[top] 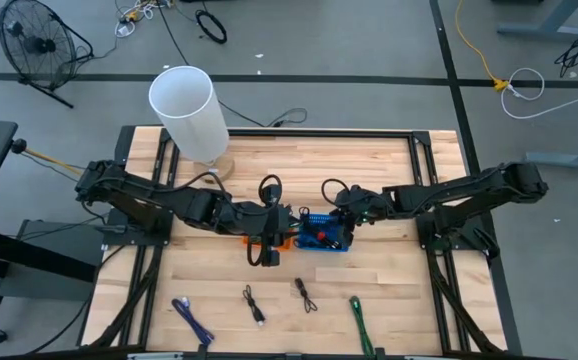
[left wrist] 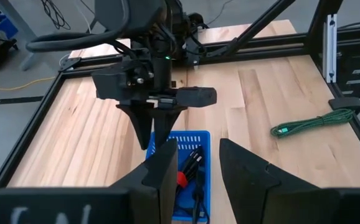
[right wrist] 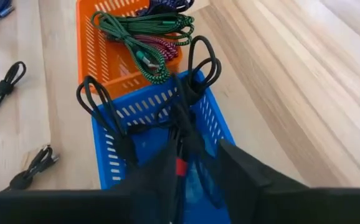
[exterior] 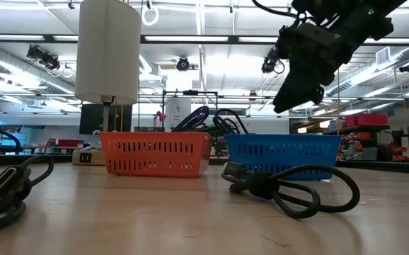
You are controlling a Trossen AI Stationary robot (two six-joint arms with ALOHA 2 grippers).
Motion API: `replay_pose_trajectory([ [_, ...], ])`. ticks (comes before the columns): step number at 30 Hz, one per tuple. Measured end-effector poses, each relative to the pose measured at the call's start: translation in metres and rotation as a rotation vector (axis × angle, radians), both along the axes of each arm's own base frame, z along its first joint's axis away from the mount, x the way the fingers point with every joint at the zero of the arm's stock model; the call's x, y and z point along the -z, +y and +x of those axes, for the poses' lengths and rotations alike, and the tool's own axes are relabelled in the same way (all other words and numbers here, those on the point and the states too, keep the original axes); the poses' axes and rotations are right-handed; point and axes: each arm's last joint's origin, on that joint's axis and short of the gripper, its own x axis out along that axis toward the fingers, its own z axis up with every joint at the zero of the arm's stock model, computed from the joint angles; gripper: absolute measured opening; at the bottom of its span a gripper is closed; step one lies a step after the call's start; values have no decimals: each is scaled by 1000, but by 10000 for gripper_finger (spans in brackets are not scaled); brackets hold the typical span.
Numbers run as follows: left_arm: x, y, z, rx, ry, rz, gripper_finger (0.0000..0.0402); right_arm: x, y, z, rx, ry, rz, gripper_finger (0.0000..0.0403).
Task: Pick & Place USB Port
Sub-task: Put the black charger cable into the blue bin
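Observation:
A blue basket [top: 324,238] and an orange basket [top: 285,238] stand side by side mid-table, both holding coiled cables. My right gripper [right wrist: 198,174] is open and hangs above the blue basket's right end [exterior: 282,106], clear of its rim. Under its fingers lies a black cable with a red mark [right wrist: 179,167], which rests in the blue basket. It also shows in the left wrist view [left wrist: 181,179]. My left gripper [left wrist: 198,168] is open and empty above the orange basket [top: 272,232], facing the right gripper [left wrist: 154,140].
Loose cables lie near the table's front edge: a blue one [top: 194,320], two black ones [top: 254,305] [top: 305,293] and a green one [top: 361,320]. A tall white cylinder on a stand [top: 184,105] is at the far left. Bare wood lies on both sides of the baskets.

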Motion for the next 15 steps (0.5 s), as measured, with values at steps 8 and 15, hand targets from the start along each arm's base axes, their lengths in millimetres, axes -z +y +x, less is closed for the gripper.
replay_pose_trajectory([
  [8,1,0,0,0,7,2,124,-7,14,6,-167,-92,179,166],
  [15,1,1,0,-6,7,6,124,-6,68,0,-195,-96,255,169],
])
